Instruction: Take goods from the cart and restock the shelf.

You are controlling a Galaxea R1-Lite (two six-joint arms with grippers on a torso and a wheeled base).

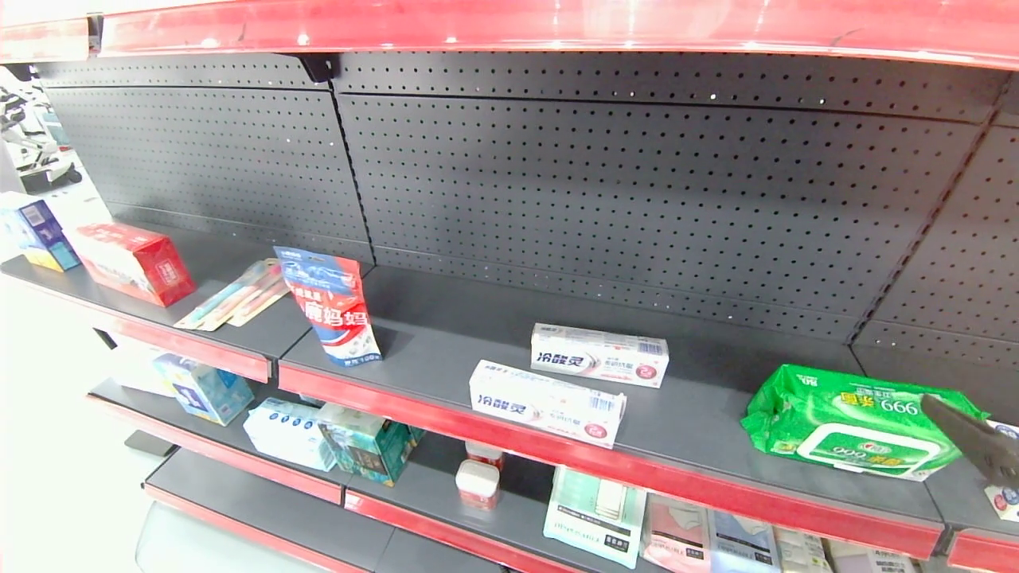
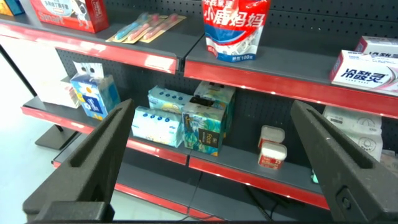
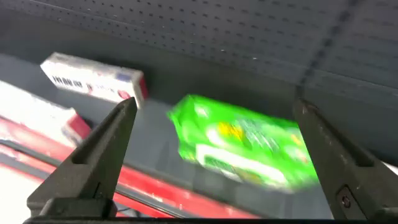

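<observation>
A green pack of wet wipes [image 1: 848, 422] lies flat on the dark middle shelf [image 1: 692, 414], toward its right end. One dark finger [image 1: 967, 430] of my right gripper shows at the pack's right end. In the right wrist view my right gripper [image 3: 214, 106] is open, and the green pack [image 3: 249, 146] lies on the shelf beyond its fingers, apart from them. My left gripper [image 2: 211, 106] is open and holds nothing; it hangs lower, facing the shelves below.
Two white toothpaste boxes [image 1: 599, 355] [image 1: 546, 402] lie mid-shelf. A standing blue-and-red bag [image 1: 333, 306], toothbrush packs [image 1: 235, 296] and a red box [image 1: 135, 261] are farther left. Tissue packs [image 2: 155, 123] and small jars [image 2: 272, 149] fill the lower shelf. A red-edged shelf [image 1: 557, 28] overhangs above.
</observation>
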